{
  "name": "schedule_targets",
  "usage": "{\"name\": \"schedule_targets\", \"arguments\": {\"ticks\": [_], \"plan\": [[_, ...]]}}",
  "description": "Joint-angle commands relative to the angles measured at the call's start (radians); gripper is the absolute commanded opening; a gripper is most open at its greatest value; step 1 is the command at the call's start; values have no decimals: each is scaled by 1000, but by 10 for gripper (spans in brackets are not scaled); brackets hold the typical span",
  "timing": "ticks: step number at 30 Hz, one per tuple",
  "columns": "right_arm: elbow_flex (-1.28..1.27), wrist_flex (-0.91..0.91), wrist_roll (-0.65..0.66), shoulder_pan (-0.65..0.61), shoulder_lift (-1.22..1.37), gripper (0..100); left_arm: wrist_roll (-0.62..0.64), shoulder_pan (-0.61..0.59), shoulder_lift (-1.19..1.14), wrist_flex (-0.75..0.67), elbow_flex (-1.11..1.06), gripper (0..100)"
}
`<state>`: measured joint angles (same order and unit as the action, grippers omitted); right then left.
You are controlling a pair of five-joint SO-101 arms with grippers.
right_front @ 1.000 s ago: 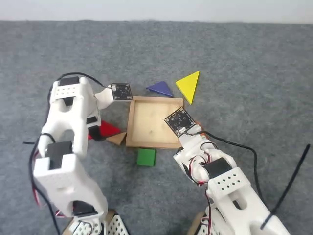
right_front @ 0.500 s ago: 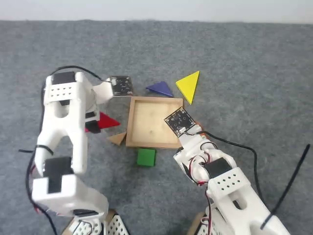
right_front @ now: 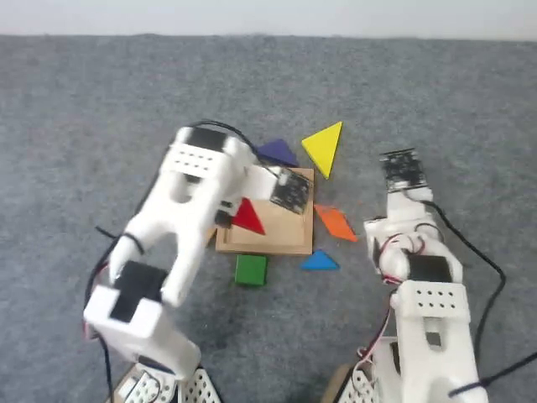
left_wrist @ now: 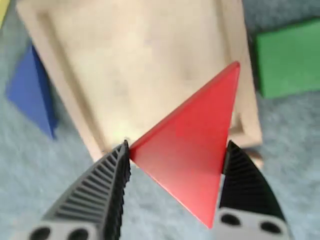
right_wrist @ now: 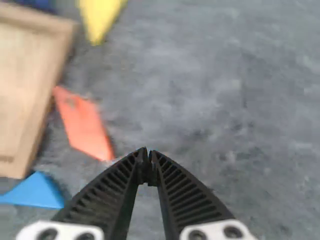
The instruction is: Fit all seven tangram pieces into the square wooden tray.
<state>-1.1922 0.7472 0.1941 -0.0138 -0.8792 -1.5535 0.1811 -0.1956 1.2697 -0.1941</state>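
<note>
My left gripper [left_wrist: 174, 155] is shut on a red triangle [left_wrist: 192, 167] and holds it above the square wooden tray [left_wrist: 125, 75]; from above, the red triangle [right_front: 247, 217] hangs over the tray's [right_front: 294, 243] left part. My right gripper [right_wrist: 148, 159] is shut and empty, over bare carpet right of the tray, near an orange parallelogram [right_wrist: 82, 124] and a light blue triangle [right_wrist: 34, 191]. A green square [right_front: 251, 269] lies in front of the tray. A dark blue triangle [right_front: 274, 151] and a yellow triangle [right_front: 325, 147] lie behind it.
Grey carpet covers the whole table. The left arm [right_front: 180, 210] hides the tray's left edge. The orange parallelogram [right_front: 336, 222] and light blue triangle [right_front: 320, 261] lie just right of the tray.
The left arm swung right, carrying the red triangle from the carpet to above the tray. The right arm pulled away to the right, uncovering the orange and light blue pieces.
</note>
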Motion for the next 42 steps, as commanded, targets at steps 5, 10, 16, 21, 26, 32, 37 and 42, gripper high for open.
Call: {"name": "schedule_targets", "arguments": {"ticks": [5, 10, 16, 21, 26, 32, 37, 42], "plan": [[44, -28, -12, 1, 5, 6, -74, 41, -94, -129, 35, 94], [37, -30, -11, -36, 5, 6, -55, 34, -129, -172, 35, 160], [37, -30, -5, -51, 5, 6, 44, 34, -130, -221, 54, 318], [37, -30, -3, -50, 5, 6, 95, 32, -130, -138, 171, 321], [37, -30, -3, -50, 5, 6, 150, 2, -130, 35, 363, 321], [37, -28, 2, -50, 15, 6, 261, -132, -130, 318, 625, 282], [38, -19, 100, -105, 18, 6, 540, -284, -129, 485, 740, 133], [126, 88, 190, -239, 25, 6, 825, -499, -74, 437, 661, 62]]}}
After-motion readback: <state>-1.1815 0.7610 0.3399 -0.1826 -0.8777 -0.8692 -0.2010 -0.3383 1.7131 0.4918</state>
